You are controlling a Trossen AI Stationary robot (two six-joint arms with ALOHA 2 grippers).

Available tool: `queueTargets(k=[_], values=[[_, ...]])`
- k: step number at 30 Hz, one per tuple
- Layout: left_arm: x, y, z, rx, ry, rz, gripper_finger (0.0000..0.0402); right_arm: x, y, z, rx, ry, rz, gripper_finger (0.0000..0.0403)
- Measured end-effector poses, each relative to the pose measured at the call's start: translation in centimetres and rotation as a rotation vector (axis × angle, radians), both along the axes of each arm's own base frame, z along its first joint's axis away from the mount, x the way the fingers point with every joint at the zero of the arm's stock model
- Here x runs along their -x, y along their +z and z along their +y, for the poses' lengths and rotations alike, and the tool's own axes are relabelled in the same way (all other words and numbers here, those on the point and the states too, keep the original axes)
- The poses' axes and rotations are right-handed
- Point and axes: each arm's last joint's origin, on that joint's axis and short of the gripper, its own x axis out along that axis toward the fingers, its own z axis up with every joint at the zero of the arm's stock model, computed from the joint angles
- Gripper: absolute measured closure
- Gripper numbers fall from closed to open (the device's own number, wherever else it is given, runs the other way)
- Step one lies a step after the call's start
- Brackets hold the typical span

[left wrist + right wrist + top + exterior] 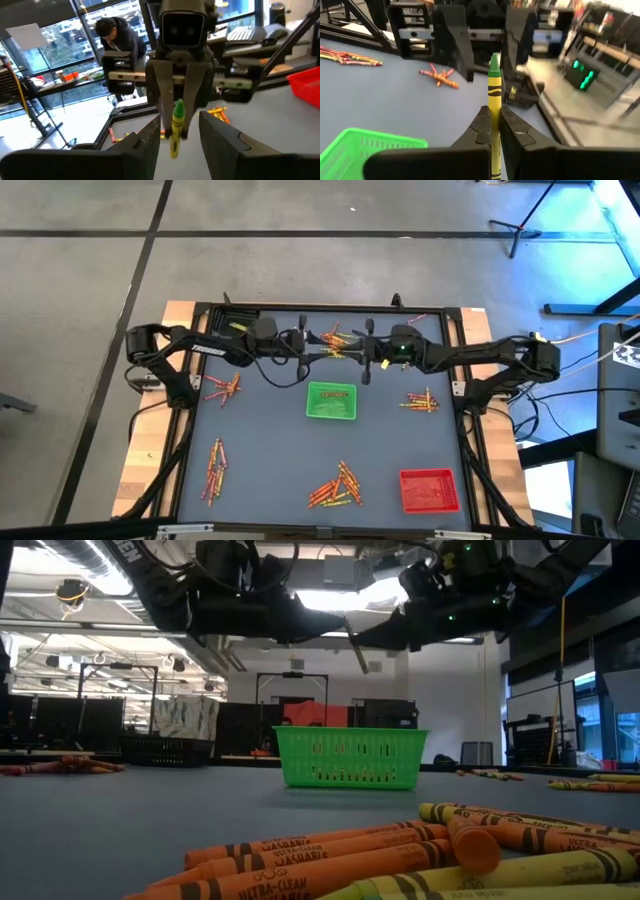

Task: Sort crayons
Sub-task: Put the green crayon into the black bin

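Crayons lie in loose piles over the blue-grey table [270, 440]: one heap near the left edge [225, 387], one low on the left [214, 470], one at the bottom centre [338, 486], one by the right edge [422, 400], and a small scatter at the far side between the two arms [335, 338]. In the low view, orange and yellow ones [400, 855] fill the foreground.

A single green-tipped yellow crayon [493, 95] is held in the air above the far middle of the table. The right gripper [493, 125] is pinched tight on its lower part, so the stick stands up between the closed fingers. The left gripper [180, 132] faces it from the other side, its fingers [147, 137] spread partway with the same crayon [176, 122] in the gap between them; whether they touch it I cannot tell.

The green basket [331, 401] sits at the table's centre, just nearer than the two grippers. The red basket [429, 489] sits at the near right corner.

A person [117, 35] bends over a bench in the room beyond the table.
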Motion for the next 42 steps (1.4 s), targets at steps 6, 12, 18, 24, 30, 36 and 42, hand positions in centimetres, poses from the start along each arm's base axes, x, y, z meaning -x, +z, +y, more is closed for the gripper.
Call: queueTargets(k=[6, 12, 18, 24, 30, 36, 42], values=[[-0.2, 0.1, -0.7, -0.002, -0.026, -0.013, 0.0282, -0.7, 0.3, 0.5, 0.049, 0.02, -0.022, 0.0391], [-0.3, 0.2, -1.0, -0.006, -0.033, -0.024, 0.029, -0.9, 0.6, 0.8, 0.067, 0.032, -0.042, 0.0391], [-0.5, 0.5, -1.4, 0.004, -0.028, -0.035, 0.0339, -1.2, 0.1, 0.8, 0.064, 0.037, -0.036, 0.0391], [-0.6, 0.5, -1.6, -0.003, -0.032, -0.026, 0.0393, -1.2, 0.1, 0.8, 0.057, 0.049, -0.038, 0.0391], [-0.6, 0.6, -1.5, -0.027, -0.009, -0.026, 0.0392, -1.2, 0.1, 0.9, 0.03, 0.059, -0.044, 0.039], [-0.4, 0.7, -1.5, -0.046, 0.023, -0.003, 0.0395, -1.1, 0.3, 0.9, 0.009, 0.059, -0.055, 0.0348], [1.5, 2.7, -1.2, -0.083, 0.161, 0.096, 0.0395, -0.4, 1.2, 1.1, -0.041, 0.057, -0.047, 0.0252]])
